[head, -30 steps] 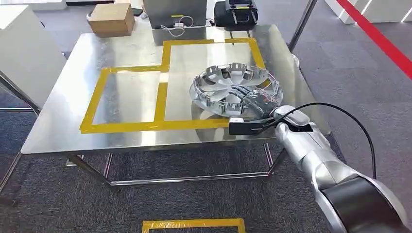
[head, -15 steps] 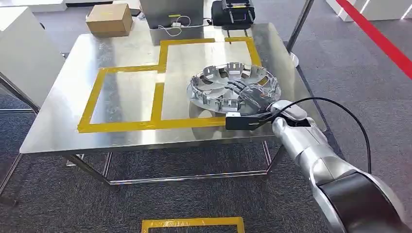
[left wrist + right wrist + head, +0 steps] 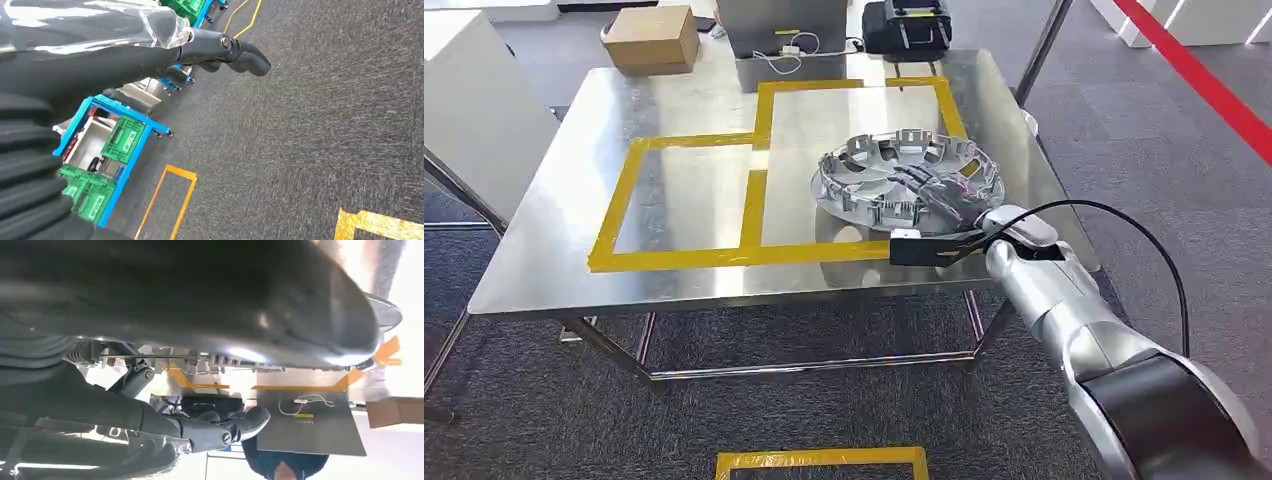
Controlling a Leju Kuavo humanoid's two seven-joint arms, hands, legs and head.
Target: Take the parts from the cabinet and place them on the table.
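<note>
Head view: the polished steel table (image 3: 694,270) with yellow tape rectangles carries the round silver plastic wheel cover (image 3: 879,180) inside the right-hand rectangle, near the table's right edge. The cover lies nearly flat, directly ahead of the right hand (image 3: 949,198), whose fingers reach over its near-right rim; whether they grip cannot be told. Open tabletop lies to the left. Left hand (image 3: 220,47) hangs released above carpet.

The silver right arm reaches forward over the table's (image 3: 544,250) near right edge, its right hand (image 3: 949,198) over the rim of the wheel cover (image 3: 874,175), dark fingers laid inside. The left hand (image 3: 100,55) hangs over the floor, fingers extended, holding nothing.
</note>
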